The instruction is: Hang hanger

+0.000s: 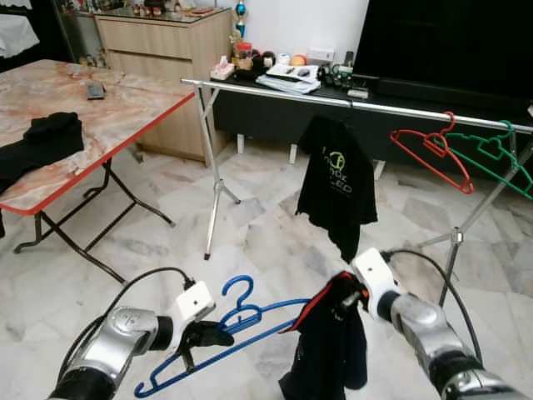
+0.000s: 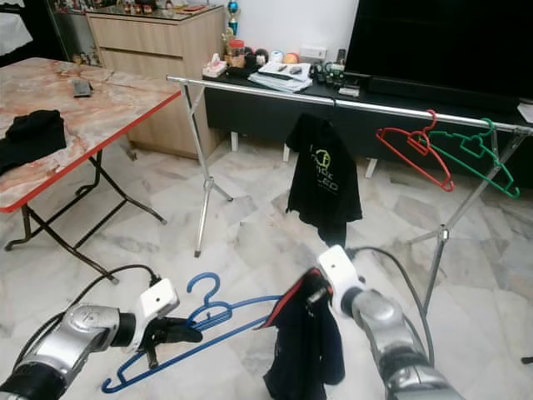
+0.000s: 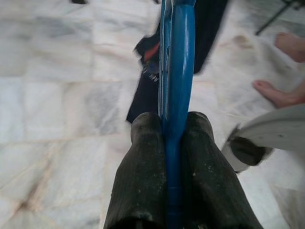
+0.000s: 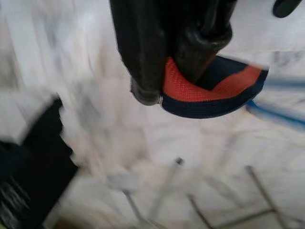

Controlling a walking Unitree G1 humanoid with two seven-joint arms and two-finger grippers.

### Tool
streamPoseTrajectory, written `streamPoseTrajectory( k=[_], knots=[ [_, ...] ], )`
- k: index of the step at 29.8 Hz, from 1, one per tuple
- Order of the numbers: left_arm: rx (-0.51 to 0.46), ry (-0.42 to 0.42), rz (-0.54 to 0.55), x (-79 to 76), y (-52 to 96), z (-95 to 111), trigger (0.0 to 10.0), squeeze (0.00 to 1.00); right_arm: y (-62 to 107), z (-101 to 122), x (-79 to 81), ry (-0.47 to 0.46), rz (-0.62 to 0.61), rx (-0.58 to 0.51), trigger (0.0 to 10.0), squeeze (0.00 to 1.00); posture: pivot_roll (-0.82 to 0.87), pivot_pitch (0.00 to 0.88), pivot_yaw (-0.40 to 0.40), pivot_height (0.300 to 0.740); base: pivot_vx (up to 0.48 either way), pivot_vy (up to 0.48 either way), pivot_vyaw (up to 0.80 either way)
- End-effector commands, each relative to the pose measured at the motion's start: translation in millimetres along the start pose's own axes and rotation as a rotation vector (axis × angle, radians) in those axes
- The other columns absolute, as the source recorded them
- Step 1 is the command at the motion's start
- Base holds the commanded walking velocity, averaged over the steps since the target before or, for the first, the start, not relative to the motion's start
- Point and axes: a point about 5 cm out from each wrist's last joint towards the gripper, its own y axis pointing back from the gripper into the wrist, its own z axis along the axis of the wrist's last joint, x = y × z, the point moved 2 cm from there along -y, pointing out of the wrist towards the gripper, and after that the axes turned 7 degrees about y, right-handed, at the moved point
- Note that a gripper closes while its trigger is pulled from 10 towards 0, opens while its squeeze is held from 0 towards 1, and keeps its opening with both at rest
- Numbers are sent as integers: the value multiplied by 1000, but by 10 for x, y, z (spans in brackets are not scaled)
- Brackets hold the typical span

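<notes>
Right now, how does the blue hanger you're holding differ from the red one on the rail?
The blue hanger is off the rail, tilted low over the floor, clamped in the left end effector; the red hanger hangs by its hook on the rail. The blue one has a dark garment at one end, pinched by the right end effector; the red one is bare. Both are thin open-frame hangers.

You have even, bright indoor light on the pale marble floor (image 1: 275, 242), which throws back a soft sheen around the clothes rail (image 1: 350, 102). Beyond the rail the dark screen (image 1: 450, 42) reads almost black. Both head views are sharp, with straight lines bowing slightly toward the edges. Your right wrist view is heavily motion-smeared; your left wrist view blurs the nearest fingers.
</notes>
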Motion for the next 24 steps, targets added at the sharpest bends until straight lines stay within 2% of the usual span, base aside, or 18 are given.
streamPoseTrajectory(
  k=[1, 5, 6, 7, 8, 9, 10, 12, 17, 18, 24],
  knots=[
    [-12, 6, 84, 70, 74, -80, 0, 0, 38, -67, -134, -88, -138, 25, 0, 0, 49, 12, -54, 740, 0, 0, 0],
    [-26, -8, 205, 121, 95, -177, 0, 0, 71, -175, -162, -200, -249, 34, 0, 0, 42, 19, -48, 740, 0, 0, 0],
    [-37, 28, 281, 167, 89, -227, 0, 0, 83, -200, -161, -231, -296, 18, 0, 0, 42, 19, -48, 740, 0, 0, 0],
    [-40, 29, 313, 175, 86, -256, 353, 0, 93, -221, -159, -253, -324, 13, 0, 0, 44, 24, -43, 740, 0, 0, 0],
    [-40, 26, 359, 193, 87, -286, 1843, 0, 101, -240, -151, -278, -346, 4, 0, 0, 43, 25, -39, 740, 0, 0, 0],
    [-40, 19, 390, 204, 90, -304, 1843, 0, 105, -252, -144, -294, -360, -1, 0, 0, 43, 25, -39, 740, 0, 0, 0],
    [-41, 58, 438, 222, 90, -364, 10000, 0, 116, -267, -133, -333, -392, -20, 0, 0, 37, 26, -30, 740, 0, 0, 0],
    [-29, 132, 525, 215, 76, -531, 10000, 0, 153, -295, -99, -388, -464, -70, 0, 0, 30, 28, -25, 740, 0, 0, 0],
    [-27, 217, 624, 196, 72, -705, 10000, 0, 206, -316, -64, -400, -535, -113, 0, 0, 19, 31, -14, 740, 0, 0, 0],
    [-25, 307, 730, 203, 107, -847, 10000, 0, 241, -344, -26, -429, -562, -139, 0, 0, 11, 31, -7, 740, 0, 0, 0],
    [3, 472, 876, 159, 195, -1135, 10000, 0, 265, -365, 84, -434, -564, -165, 0, 0, 10, 20, 4, 740, 0, 0, 0]
  ],
)
